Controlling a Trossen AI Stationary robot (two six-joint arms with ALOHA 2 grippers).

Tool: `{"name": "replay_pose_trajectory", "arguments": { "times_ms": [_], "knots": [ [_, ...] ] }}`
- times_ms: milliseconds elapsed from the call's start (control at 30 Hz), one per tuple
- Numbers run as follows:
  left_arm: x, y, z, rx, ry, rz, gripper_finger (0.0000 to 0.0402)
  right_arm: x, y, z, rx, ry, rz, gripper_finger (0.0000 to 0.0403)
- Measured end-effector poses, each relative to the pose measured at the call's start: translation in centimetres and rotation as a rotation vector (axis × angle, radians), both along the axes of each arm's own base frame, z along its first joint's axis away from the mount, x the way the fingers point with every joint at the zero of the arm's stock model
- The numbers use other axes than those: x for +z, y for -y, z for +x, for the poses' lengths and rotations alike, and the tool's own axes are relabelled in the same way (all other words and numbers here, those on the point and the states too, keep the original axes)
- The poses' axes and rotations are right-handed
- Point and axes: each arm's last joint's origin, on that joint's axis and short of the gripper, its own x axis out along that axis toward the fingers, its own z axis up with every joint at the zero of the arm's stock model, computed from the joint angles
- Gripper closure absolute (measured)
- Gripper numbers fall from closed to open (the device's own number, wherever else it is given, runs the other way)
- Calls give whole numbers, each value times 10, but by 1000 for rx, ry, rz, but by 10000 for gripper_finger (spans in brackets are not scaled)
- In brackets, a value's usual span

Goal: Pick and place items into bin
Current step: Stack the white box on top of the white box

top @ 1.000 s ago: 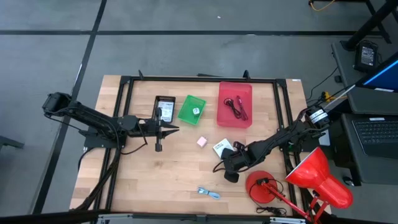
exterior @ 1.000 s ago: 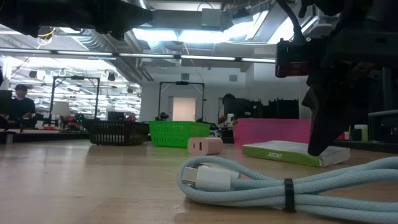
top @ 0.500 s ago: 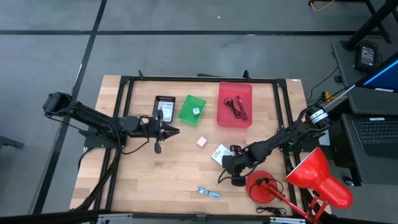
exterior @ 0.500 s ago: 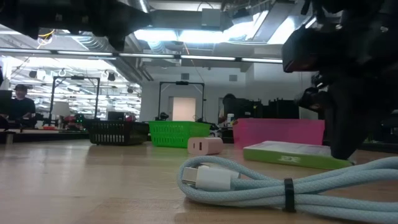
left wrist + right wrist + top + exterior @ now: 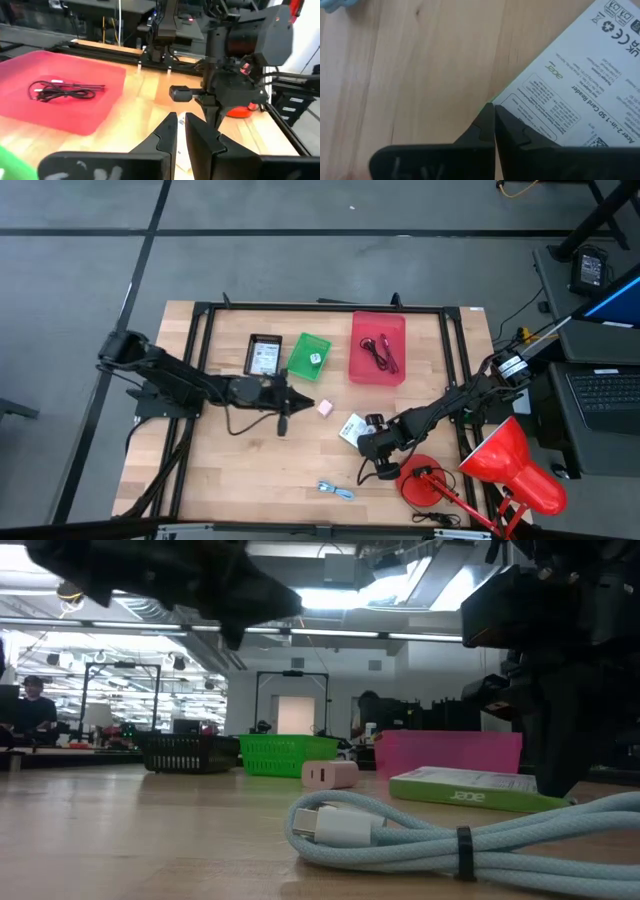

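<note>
Leftward arm has swung its nearly closed, empty left gripper (image 5: pixel 300 401) toward the pink cube (image 5: pixel 324 408) at three o'clock; right gripper (image 5: pixel 381 471), pinched together, presses beside the flat printed packet (image 5: pixel 353 426).

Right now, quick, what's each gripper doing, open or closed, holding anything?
Left gripper: nearly shut, empty, above the table.
Right gripper: shut, holding nothing, tips at the white packet edge.

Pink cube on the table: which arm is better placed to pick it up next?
Likely the left. The left gripper is just beside the pink cube, pointing toward it. The right gripper is shut and sits farther away, past the white packet.
</note>
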Motion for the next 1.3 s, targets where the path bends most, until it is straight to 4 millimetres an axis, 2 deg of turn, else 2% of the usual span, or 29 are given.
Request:
{"name": "replay_pose_trajectory", "arguments": {
  "times_ms": [233,367,533,700,1000,1300],
  "knots": [
    [1,5,38,11,-109,1,370,0,0,0,1,-2,-3,403],
    [-1,0,52,59,-236,-51,370,-1,0,0,0,-2,-4,403],
    [-2,-8,69,53,-307,-65,364,-1,0,0,1,-4,-5,403],
    [-7,-12,83,-25,-344,-110,328,-1,0,0,0,-4,-5,403],
    [-21,-30,102,-99,-392,-302,254,-1,0,0,0,-2,-5,403],
    [-38,-38,122,-94,-421,-320,233,-1,0,0,0,-2,-4,403]
  ]
}}
